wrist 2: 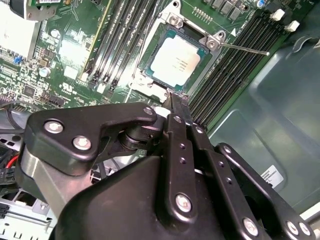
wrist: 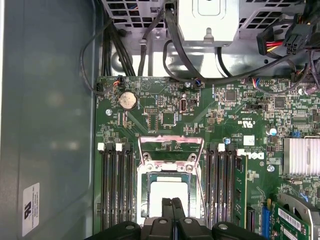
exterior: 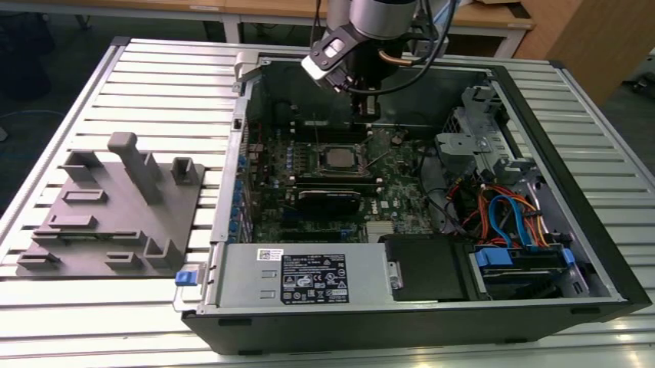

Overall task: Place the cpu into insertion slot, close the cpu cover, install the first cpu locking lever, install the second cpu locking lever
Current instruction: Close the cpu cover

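Lying just beyond the closed gripper (wrist 2: 171,95), the cpu (wrist 2: 176,62)

Robotics lab or test workshop, not home or office. Industrial robot arm (exterior: 384,19) hangs over worktable (exterior: 82,322) built of ribbed aluminium profile slats. Desktop computer case (exterior: 409,326) lies on side, panel off; motherboard (exterior: 399,180), power supply (exterior: 297,276), drive cables (exterior: 507,218) exposed. Beside case, toward exterior view's left: grey fixture plate (exterior: 113,222) with posts and pockets. Behind table: wooden desks (exterior: 492,15), plain dark floor (exterior: 46,92).
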Tool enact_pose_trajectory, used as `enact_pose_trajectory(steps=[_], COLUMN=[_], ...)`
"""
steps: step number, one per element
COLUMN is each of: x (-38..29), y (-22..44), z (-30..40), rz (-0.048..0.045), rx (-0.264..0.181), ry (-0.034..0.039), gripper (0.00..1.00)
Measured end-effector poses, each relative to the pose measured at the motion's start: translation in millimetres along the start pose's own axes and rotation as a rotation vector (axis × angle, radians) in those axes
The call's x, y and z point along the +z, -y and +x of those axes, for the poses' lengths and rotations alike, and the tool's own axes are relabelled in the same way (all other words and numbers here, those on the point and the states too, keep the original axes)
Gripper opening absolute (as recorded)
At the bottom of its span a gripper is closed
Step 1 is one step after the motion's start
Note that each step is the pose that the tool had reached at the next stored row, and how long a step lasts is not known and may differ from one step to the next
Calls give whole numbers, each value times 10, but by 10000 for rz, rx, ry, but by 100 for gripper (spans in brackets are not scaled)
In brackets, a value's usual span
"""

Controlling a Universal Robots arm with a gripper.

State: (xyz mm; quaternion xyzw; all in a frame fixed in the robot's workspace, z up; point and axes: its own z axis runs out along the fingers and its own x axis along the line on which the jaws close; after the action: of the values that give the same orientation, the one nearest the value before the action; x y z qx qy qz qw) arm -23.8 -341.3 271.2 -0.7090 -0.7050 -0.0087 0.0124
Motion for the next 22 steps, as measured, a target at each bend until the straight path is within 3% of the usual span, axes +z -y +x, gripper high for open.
enact_pose_trajectory(steps=[22], x=[-1], y=[-142], z=[5], rz=[0], rx=[0], ry=[0], gripper=[11])
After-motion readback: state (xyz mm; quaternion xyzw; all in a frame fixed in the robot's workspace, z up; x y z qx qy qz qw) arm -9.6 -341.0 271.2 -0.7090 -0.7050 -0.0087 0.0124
